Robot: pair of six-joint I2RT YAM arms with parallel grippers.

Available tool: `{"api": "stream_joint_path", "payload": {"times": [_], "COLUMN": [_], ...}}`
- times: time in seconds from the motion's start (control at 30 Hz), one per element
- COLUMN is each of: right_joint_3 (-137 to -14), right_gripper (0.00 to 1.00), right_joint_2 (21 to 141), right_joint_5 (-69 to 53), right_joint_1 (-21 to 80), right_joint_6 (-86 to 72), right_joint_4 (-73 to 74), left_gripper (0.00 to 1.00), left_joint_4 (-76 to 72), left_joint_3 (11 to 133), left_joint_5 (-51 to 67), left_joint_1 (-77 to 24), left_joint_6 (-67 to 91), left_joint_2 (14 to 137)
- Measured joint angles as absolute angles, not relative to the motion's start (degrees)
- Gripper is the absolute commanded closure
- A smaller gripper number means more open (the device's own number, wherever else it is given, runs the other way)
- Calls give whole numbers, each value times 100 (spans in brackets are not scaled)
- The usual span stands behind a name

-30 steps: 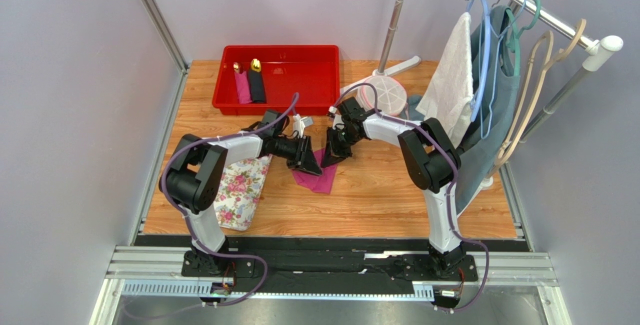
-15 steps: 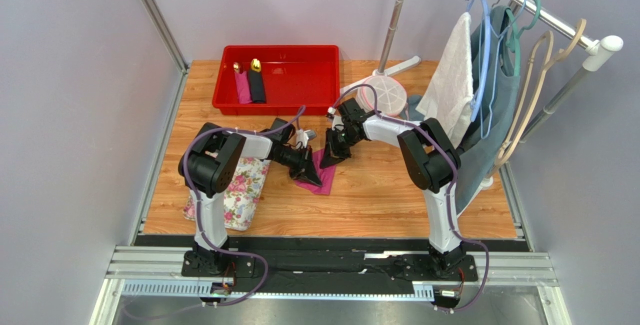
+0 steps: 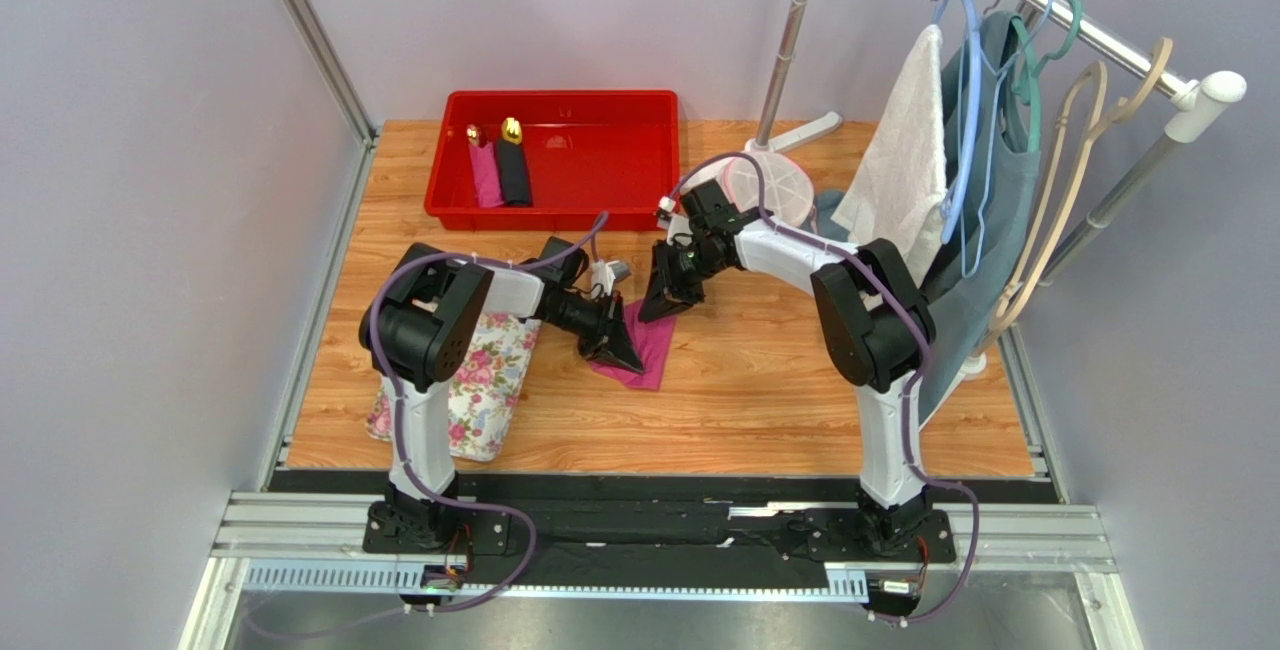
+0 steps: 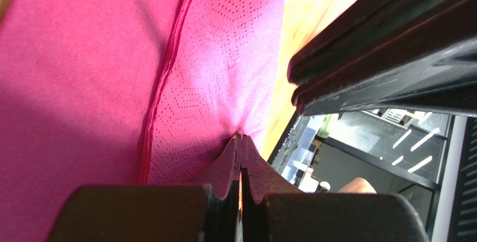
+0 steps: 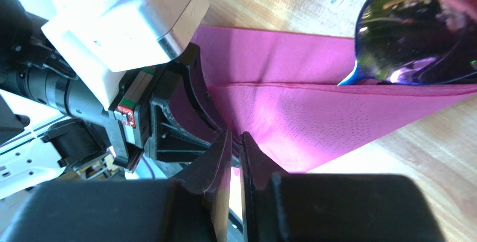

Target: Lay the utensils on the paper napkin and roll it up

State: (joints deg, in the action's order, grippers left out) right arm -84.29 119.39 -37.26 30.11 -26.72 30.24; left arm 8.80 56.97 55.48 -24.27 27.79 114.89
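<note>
Magenta paper napkin (image 3: 646, 364) lies mid-tabletop (image 3: 751, 380) between the claws; only the right wrist view shows a purple-headed spoon (image 5: 417, 30) on it. Left claw (image 4: 241, 140) pinches its edge, closed; right claw is just above it, holding nothing.

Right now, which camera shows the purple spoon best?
The right wrist view: the spoon bowl fills its upper right corner, against the pink napkin. Overhead it is indiscernible; the left wrist shows mainly napkin.
</note>
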Motion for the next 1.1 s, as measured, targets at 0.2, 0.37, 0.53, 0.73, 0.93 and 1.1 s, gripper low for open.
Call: {"api": "stream_joint_path", "payload": {"times": [0.2,0.37,0.53,0.73,0.93,1.1], "right_joint_3": [-8315,-8348,-8613,-9126,-9596,-9795], "right_gripper": [88,91,92,93,93,90], "right_joint_2": [11985,12339,12621,12864,13065,13109], "right_joint_5": [-3809,-3798,-4023,-3929,-3776,-3653], "right_joint_1": [3076,3087,2978,2853,2749,2755], "right_joint_6": [-2700,-2687,-2670,-2493,-2255,-2099], "right_joint_4": [3103,3103,3258,3454,3743,4051], "left_gripper": [100,100,100,100,100,100], "left_joint_4": [878,878,849,825,819,810], "left_joint_3": [5697,5695,5677,5666,5666,5664], "left_joint_5": [5548,5548,5557,5564,5568,5568], "left_joint_1": [-2423,-2416,-2412,-2408,-2401,-2399], "left_joint_6": [2783,2797,2810,2829,2847,2875], "left_joint_2": [11489,11489,11489,11491,11498,11498]}}
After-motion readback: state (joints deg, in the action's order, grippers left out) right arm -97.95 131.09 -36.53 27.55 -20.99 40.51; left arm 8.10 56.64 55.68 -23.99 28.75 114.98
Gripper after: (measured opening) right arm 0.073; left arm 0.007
